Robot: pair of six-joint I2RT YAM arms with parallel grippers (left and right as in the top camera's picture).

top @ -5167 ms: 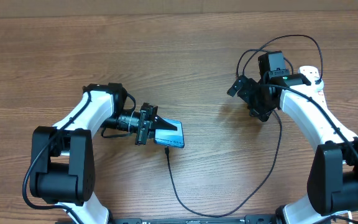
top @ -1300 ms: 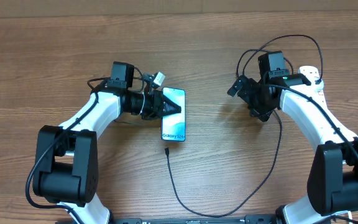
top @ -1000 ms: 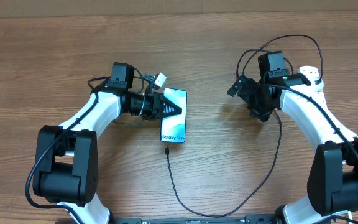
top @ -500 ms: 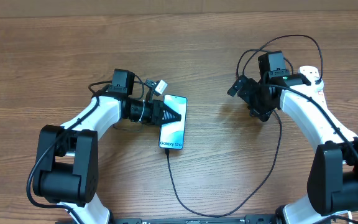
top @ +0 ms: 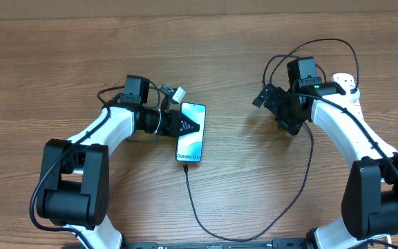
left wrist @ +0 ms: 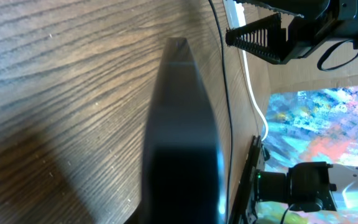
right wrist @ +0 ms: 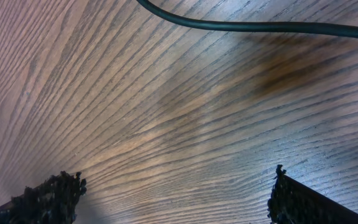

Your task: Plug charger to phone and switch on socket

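The phone [top: 191, 142] is held off the table with its light blue screen up and its "Galaxy S24" edge toward me. My left gripper [top: 187, 125] is shut on its left side. In the left wrist view the phone [left wrist: 182, 130] shows edge-on as a dark slab. The charger cable [top: 197, 213] loops along the table front, and its plug tip [top: 185, 166] sits right at the phone's bottom edge; I cannot tell if it is inserted. The white socket [top: 348, 86] is mostly hidden under my right arm. My right gripper [top: 273, 105] is open and empty above bare wood [right wrist: 173, 199].
A black cable [right wrist: 260, 26] crosses the top of the right wrist view. The thin charger cable [left wrist: 222, 81] and the thick white cord [left wrist: 253, 81] run past the phone in the left wrist view. Black wires [top: 316, 43] arch over the right arm.
My left gripper turned the phone from crosswise to lengthwise and brought its bottom edge down to the cable tip. The right arm has not moved.
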